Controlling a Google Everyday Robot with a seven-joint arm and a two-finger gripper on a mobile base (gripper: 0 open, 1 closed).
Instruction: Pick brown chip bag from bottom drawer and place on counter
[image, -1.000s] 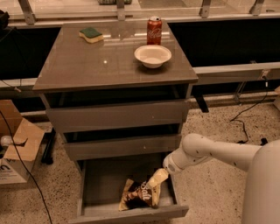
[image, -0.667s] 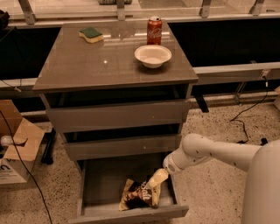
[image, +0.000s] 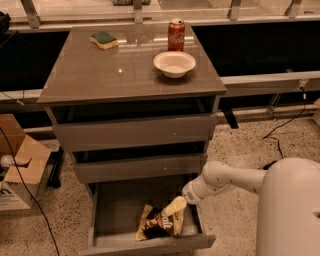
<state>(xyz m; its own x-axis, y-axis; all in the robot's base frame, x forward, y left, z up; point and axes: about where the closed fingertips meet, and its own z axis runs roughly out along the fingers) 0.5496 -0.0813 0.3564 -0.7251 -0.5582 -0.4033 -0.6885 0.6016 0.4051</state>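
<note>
Brown chip bag (image: 157, 225): lies crumpled on the floor of the bottom drawer (image: 119, 205), toward the front and right of centre, dark brown with a tan edge and pale lettering showing. Bottom drawer: stands pulled out, well forward of the two shallower drawers above (upper drawer (image: 132, 131), middle drawer (image: 137, 167)), both pushed further in. Hand (image: 175, 206): pale cream, hangs inside the bottom drawer at the bag's upper right corner, touching it or just over it; cannot tell whether clenched, released or grasping the bag. Arm (image: 227, 177): white, reaches in from the right, down over the drawer's right wall, out of the rounded robot body (image: 290, 210) filling the lower right corner. Table (image: 100, 70): glossy grey-brown top of the cabinet, reflective, carries a red soda can (image: 176, 35) upright at the back, a white bowl (image: 174, 64) just in front of the can, and a green-and-yellow sponge (image: 104, 40) at the back left, well apart from the other two. Left of the cabinet: an open cardboard box (image: 22, 165) on the speckled floor. Right of the cabinet: a dark cable (image: 285, 125) trailing across the floor.
</note>
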